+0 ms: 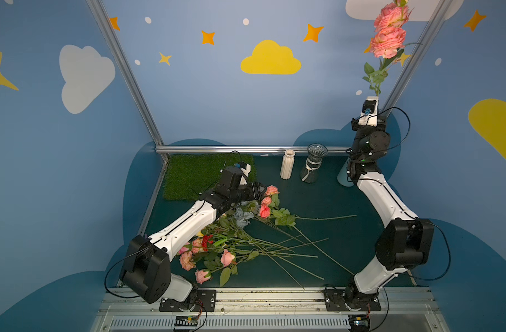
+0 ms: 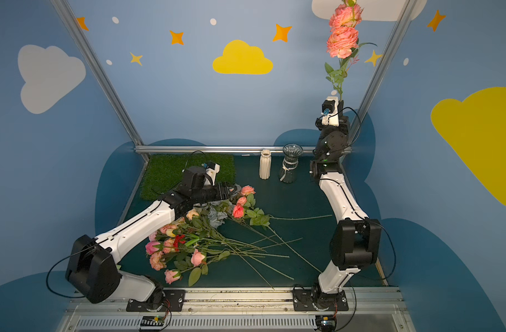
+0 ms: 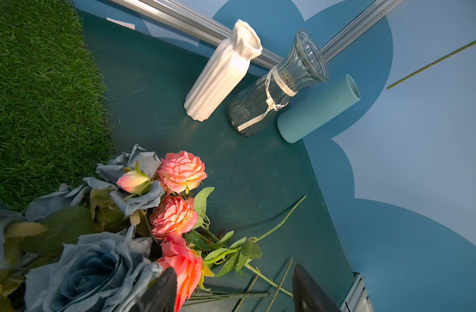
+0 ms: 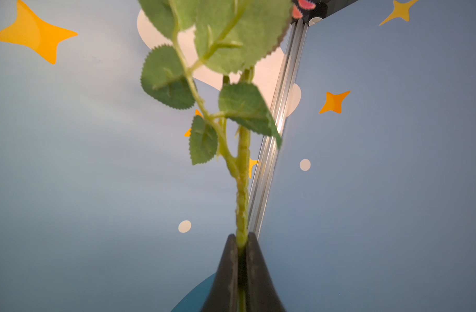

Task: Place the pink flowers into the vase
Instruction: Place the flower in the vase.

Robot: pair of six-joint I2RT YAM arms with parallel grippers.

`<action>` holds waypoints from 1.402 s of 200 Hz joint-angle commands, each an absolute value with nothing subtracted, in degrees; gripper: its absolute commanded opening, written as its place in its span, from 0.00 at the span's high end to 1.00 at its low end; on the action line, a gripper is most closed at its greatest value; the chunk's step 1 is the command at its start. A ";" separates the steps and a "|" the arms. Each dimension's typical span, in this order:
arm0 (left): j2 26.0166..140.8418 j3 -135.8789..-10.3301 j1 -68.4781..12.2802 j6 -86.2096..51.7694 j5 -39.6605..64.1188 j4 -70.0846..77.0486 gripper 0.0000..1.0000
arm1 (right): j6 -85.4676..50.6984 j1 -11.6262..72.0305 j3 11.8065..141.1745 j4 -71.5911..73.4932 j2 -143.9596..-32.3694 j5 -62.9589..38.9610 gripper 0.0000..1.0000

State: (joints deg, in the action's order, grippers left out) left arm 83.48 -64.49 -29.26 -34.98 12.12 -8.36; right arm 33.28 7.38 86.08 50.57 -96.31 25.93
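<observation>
My right gripper [image 1: 376, 98] [image 2: 340, 99] [image 4: 241, 237] is raised high at the back right, shut on the green stem [image 4: 242, 189] of a pink flowers sprig, its blooms [image 1: 388, 31] [image 2: 342, 31] standing upright above it. More pink flowers [image 1: 226, 257] [image 2: 198, 257] lie in a pile on the table. My left gripper [image 1: 260, 191] [image 3: 234, 270] hangs open low over the pile's far end, beside pink roses [image 3: 181, 171]. A white ribbed vase [image 1: 287, 165] [image 3: 223, 73], a clear glass vase [image 1: 313, 166] [image 3: 280, 89] and a teal vase [image 3: 318, 108] stand at the back.
A green grass mat [image 1: 206, 172] [image 3: 37, 94] covers the back left corner. Grey-blue roses [image 1: 243, 215] [image 3: 91, 267] and a small red carnation [image 1: 207, 240] are mixed into the pile. Long bare stems [image 1: 303, 247] fan out toward the right arm's base. An aluminium rail [image 1: 246, 149] runs behind the vases.
</observation>
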 commanded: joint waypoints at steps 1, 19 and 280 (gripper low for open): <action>84.10 -64.69 -29.07 -34.80 12.82 -7.33 0.32 | 36.28 7.73 84.55 58.93 -98.20 27.52 1.00; 84.37 -64.88 -29.10 -34.63 12.82 -7.47 0.32 | 36.73 7.98 82.61 62.63 -98.83 28.10 1.00; 92.16 -66.72 -29.11 -35.67 18.11 -6.06 0.32 | 42.01 8.35 81.37 80.77 -109.51 35.31 1.00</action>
State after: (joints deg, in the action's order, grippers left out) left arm 91.88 -65.47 -29.26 -35.44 17.17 -6.52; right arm 42.46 8.03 82.48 77.87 -109.84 32.86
